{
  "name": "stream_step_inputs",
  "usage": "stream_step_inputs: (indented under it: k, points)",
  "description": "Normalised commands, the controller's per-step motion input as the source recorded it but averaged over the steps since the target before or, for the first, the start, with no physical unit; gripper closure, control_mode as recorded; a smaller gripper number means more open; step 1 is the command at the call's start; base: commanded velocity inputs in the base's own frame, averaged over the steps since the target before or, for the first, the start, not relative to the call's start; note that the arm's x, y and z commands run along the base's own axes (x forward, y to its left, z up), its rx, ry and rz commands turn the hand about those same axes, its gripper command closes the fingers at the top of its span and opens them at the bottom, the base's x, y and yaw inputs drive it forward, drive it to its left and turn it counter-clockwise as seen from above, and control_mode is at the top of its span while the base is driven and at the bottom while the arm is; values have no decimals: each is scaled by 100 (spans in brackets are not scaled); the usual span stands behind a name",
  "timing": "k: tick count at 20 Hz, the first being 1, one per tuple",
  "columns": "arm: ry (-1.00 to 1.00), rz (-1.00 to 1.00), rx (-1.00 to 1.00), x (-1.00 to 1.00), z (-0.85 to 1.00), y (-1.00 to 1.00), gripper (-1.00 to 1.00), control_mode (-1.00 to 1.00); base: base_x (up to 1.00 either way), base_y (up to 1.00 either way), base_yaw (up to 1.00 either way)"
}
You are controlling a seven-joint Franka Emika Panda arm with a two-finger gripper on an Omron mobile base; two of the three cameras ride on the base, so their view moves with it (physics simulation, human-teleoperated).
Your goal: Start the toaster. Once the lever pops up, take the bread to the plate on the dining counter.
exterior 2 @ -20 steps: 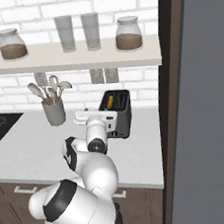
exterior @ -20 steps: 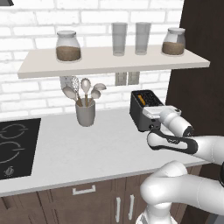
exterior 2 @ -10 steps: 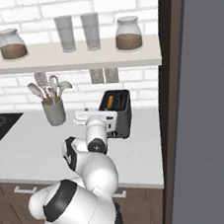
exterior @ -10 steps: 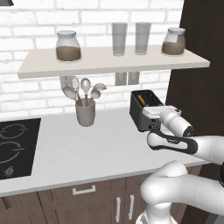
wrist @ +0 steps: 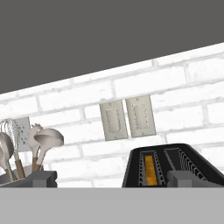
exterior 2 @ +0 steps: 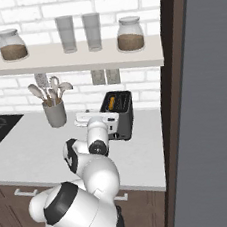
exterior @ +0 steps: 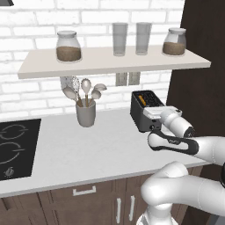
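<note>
Glossy white rounded arm segments joined by dark bands, ending in a pale boxy hand.

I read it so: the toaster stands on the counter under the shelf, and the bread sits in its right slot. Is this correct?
Not quite. The bread sits in the left slot of the toaster, as the hand view shows; the right slot holds nothing. The toaster does stand on the counter under the shelf.

no readable text, labels, brands or numbers on anything.
</note>
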Motion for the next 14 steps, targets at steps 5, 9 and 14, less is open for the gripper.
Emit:
stream_step_inputs:
  k: [5, 9, 14]
  points:
    - [0, 0, 0, 0, 0, 0, -100, -100, 0, 0, 0]
    - [0, 0, 0, 0, 0, 0, -100, -100, 0, 0, 0]
    - [0, 0, 0, 0, 0, 0, -100, -100, 0, 0, 0]
